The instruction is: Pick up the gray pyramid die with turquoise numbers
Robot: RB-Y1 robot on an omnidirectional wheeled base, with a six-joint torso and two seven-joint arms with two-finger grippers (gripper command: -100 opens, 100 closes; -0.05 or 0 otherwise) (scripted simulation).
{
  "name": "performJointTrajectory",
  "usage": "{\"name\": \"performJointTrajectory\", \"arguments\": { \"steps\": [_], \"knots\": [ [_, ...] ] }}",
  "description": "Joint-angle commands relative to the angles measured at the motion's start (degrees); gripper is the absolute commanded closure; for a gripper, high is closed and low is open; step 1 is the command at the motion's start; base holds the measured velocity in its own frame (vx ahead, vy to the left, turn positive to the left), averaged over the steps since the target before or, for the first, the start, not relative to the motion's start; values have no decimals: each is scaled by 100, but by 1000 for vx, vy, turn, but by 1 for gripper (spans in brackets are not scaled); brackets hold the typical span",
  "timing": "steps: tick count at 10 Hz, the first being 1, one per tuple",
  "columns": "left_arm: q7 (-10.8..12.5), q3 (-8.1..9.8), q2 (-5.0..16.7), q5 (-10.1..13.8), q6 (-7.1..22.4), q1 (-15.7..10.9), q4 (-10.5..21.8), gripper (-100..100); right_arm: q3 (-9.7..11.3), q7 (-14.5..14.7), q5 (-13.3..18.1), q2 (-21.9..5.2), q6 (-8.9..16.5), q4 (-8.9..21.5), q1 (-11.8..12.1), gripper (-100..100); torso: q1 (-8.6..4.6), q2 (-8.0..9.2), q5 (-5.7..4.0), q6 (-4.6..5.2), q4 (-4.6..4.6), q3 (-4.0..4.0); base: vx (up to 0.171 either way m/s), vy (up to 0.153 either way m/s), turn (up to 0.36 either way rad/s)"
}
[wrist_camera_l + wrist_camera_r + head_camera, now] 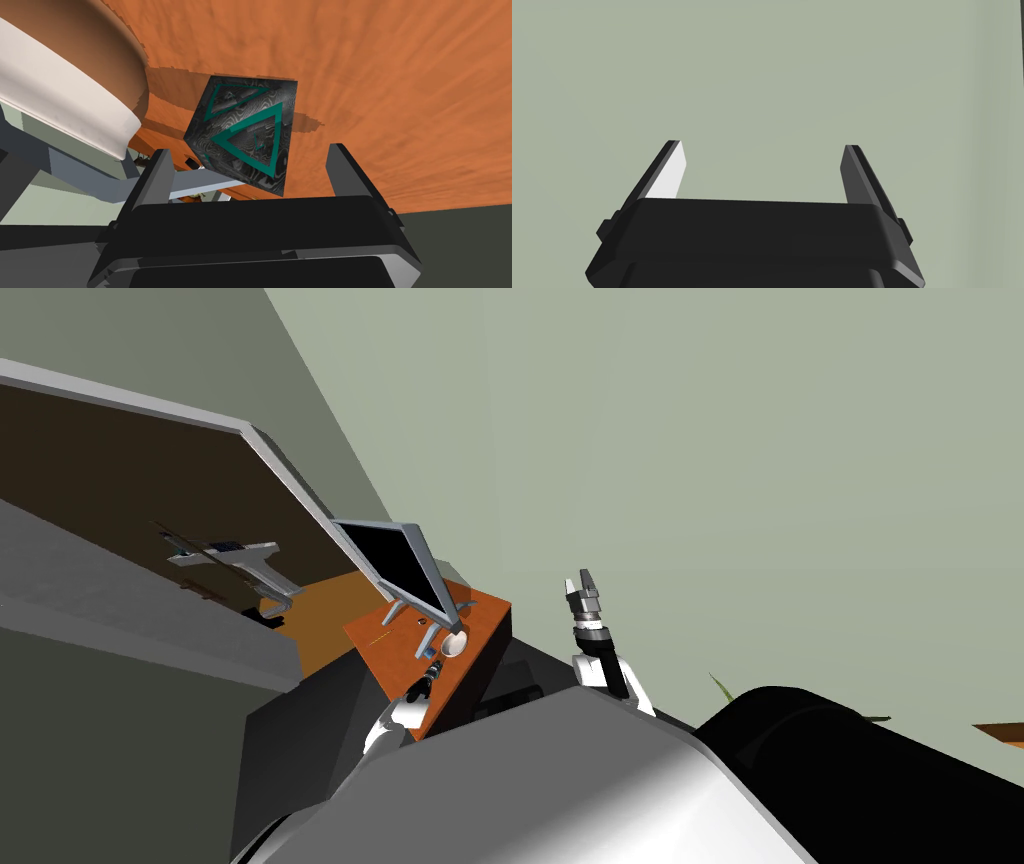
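Observation:
A dark gray die (245, 135) with a swirled pattern and turquoise triangle markings rests on the orange-brown table top (400, 100). My left gripper (250, 149) is open right in front of it. One finger stands off each side of the die without touching it. In the head view the left gripper (430, 675) hovers low over the near end of the small orange table (490, 613). My right gripper (585, 586) is raised beside the table, against the pale green wall. Its fingers (672, 170) are open with nothing between them.
A white bowl (60, 95) sits close beside the die, also seen as a bowl (455, 643) near the foot of a flat monitor (400, 563) on the table. The table's edge lies just behind my left gripper. A grey shelf unit (120, 598) stands to the left.

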Motion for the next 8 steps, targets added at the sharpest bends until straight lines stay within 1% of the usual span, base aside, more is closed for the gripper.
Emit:
{"name": "performJointTrajectory", "arguments": {
  "steps": [1, 2, 4, 5, 6, 8],
  "knots": [
    [-86, 286, -89, -126, -92, -5, 124, -100, 0, 0, 0, 0, 0, 0, 0, 0, 0, 0, 0, 0, 0, 0, -17, 24, -109],
    [-86, 308, -89, -126, -92, -5, 124, -100, 0, 0, 0, 0, 0, 0, 0, 0, 0, 1, 0, -2, 0, 1, -13, 15, -46],
    [-180, 663, -187, -268, -201, -19, 289, -100, 0, 0, 0, 0, 0, 0, 0, 0, -4, -2, -1, -1, 0, -1, -3, 13, -110],
    [-141, 528, -154, -210, -131, 13, 181, -100, 0, 0, 0, 0, 0, 0, 0, 0, -3, -3, -1, -1, -1, -2, -5, 7, -26],
    [-148, 544, -158, -215, -140, 13, 187, 100, 0, 0, 0, 0, 0, 0, 1, 0, -5, -4, -1, -3, -1, -2, 0, 0, 0],
    [-148, 537, -167, -214, -153, -10, 170, 100, 0, 0, 0, 0, 0, 0, 1, 0, 9, -9, 3, -17, -15, -12, 2, -2, -9]
  ]
}}
